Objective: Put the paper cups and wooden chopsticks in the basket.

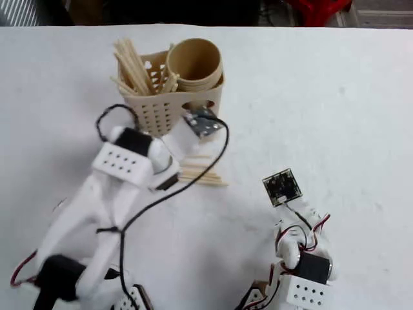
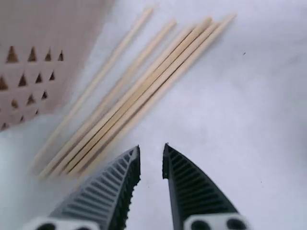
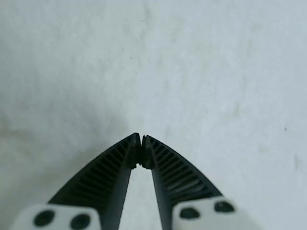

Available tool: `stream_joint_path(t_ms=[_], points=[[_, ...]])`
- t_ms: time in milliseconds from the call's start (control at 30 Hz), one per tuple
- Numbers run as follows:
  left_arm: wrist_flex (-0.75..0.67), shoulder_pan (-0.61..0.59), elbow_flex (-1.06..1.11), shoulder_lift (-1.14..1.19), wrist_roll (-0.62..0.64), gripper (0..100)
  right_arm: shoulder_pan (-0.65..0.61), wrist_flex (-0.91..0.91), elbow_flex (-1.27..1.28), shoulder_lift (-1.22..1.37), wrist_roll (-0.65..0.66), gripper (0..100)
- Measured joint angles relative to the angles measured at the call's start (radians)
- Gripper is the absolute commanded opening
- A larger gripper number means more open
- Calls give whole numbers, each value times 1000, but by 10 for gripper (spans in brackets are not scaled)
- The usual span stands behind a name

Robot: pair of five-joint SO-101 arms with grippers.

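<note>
**A:** Where is everything at this point?

**B:** The basket (image 1: pixel 161 113) sits toward the far side of the surface (image 1: pixel 335 97); the paper cups (image 1: pixel 195 61) are nested in one stack inside it, and a bundle of standing chopsticks (image 1: pixel 135 64) leans out of the compartment beside them; that much looks done.

**A:** And what is left?

**B:** A handful of loose chopsticks (image 2: pixel 139 91) lying flat on the surface just beside the basket wall, side by side and nearly parallel; probably the last items to go in.

**A:** Is that why the left arm is over there?

**B:** I'd say so; the left end effector (image 2: pixel 151 148) hangs just short of the near ends of those sticks, its jaws parted by a narrow gap and holding nothing; a slim opening suits thin sticks, though it would need to straddle one to grip it.

**A:** The other arm?

**B:** The right end effector (image 3: pixel 140 136) is pinched closed, empty, above bare surface well apart from the basket; parked out of the way, I judge, so the arms don't crowd each other.
</note>
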Motion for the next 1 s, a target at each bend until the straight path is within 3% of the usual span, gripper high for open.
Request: stream_joint_path(t_ms=[233,500,733,1000], points=[[-141,15,-72,276,-35,102,0,0,0,0,0,18],[-160,29,-267,537,-135,102,0,0,0,0,0,18],[-167,147,-278,572,-161,98,0,0,0,0,0,18],[-137,167,-278,572,-155,98,0,0,0,0,0,18]])
